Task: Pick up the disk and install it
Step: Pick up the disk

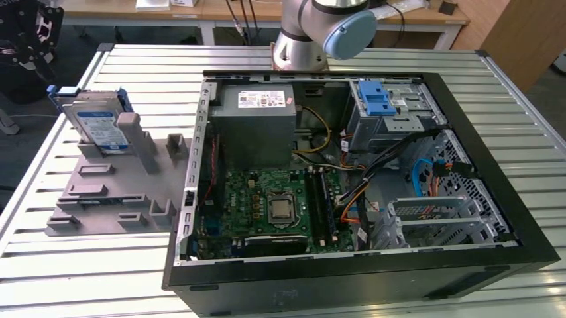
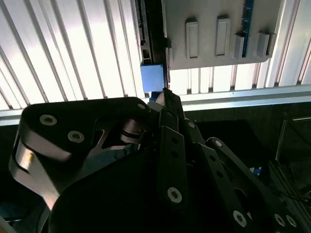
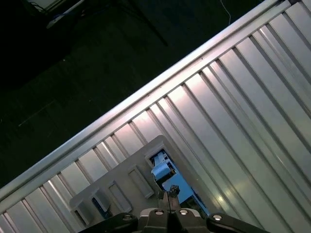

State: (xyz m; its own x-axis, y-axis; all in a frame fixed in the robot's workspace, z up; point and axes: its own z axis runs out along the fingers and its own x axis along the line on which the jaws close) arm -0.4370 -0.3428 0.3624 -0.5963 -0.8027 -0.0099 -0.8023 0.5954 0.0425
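Currently the disk (image 1: 97, 124) stands on edge in the grey holder (image 1: 106, 192) on the table (image 1: 89, 278), beside the open computer case (image 1: 354, 271). The gripper (image 3: 167, 196) hovers over it, fingers together, empty. Best to part them and straddle the flat faces squarely. Its body cuts off part of the disk in the first wrist view, so alignment is hard to judge.

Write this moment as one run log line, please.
stage: before pick | disk: flat silver metal hard drive, blue rails, standing in grey fixture | end effector: shut, empty, apart from disk
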